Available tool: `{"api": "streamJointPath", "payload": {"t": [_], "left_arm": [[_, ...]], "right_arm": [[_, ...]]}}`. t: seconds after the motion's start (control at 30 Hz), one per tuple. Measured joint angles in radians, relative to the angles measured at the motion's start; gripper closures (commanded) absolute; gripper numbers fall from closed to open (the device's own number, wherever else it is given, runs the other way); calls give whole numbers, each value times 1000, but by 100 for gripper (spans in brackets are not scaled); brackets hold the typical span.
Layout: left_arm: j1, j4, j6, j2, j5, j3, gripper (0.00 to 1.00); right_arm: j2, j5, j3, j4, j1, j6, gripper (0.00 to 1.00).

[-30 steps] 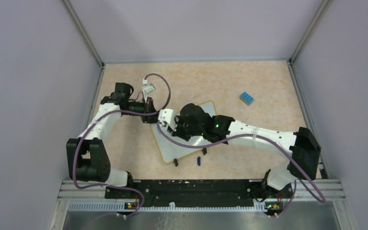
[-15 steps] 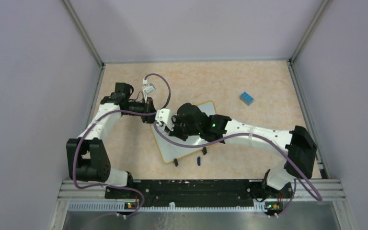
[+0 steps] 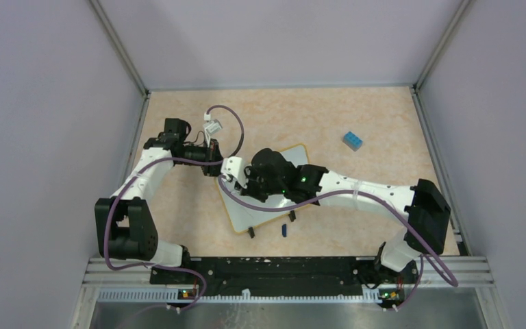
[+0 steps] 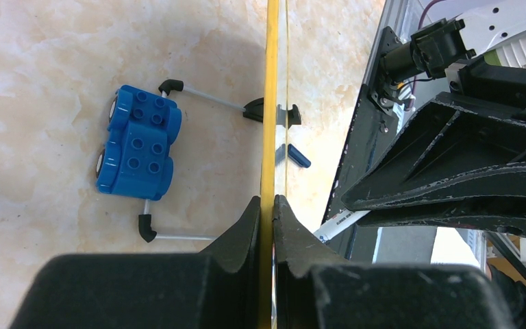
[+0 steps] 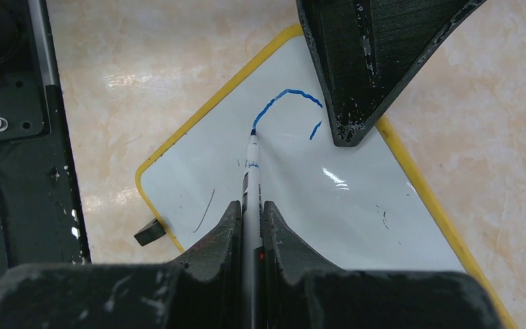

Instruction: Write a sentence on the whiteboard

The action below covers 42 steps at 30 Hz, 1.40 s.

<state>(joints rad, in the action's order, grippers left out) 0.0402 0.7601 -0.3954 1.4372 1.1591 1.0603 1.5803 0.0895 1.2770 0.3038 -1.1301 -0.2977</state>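
Over the last second the right pincer (image 5: 250, 205), clamped on the marker (image 5: 253, 164), has crept left across the whiteboard (image 3: 246, 217) at centre frame, which the left pincer (image 4: 268, 204) grips by its rim, so the sentence (image 5: 281, 97) is barely an arc.

Yellow-rimmed whiteboard (image 5: 301, 199), partial blue lettering (image 5: 287, 91)

whiteboard (image 5: 294, 205) white, yellow rim | lettering (image 5: 291, 92) blue | tabletop (image 5: 164, 55) beige, seemingly marbled
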Motion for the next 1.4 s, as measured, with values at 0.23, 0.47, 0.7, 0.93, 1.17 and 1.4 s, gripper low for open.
{"api": "streamJointPath", "payload": {"t": [0.23, 0.47, 0.7, 0.93, 1.17, 1.4], "left_arm": [[0, 0, 0, 0, 0, 0, 100], [0, 0, 0, 0, -1, 0, 100], [0, -1, 0, 0, -2, 0, 100], [0, -1, 0, 0, -3, 0, 100], [0, 0, 0, 0, -1, 0, 100], [0, 0, 0, 0, 0, 0, 100]], "right_arm": [[-13, -1, -26, -5, 8, -6, 100], [-39, 1, -54, -1, 27, -8, 100], [-55, 0, -54, -1, 51, -6, 100], [-55, 11, -54, -1, 51, -6, 100], [-55, 14, -51, -1, 47, -5, 100], [-51, 17, -35, -6, 46, -3, 100]]}}
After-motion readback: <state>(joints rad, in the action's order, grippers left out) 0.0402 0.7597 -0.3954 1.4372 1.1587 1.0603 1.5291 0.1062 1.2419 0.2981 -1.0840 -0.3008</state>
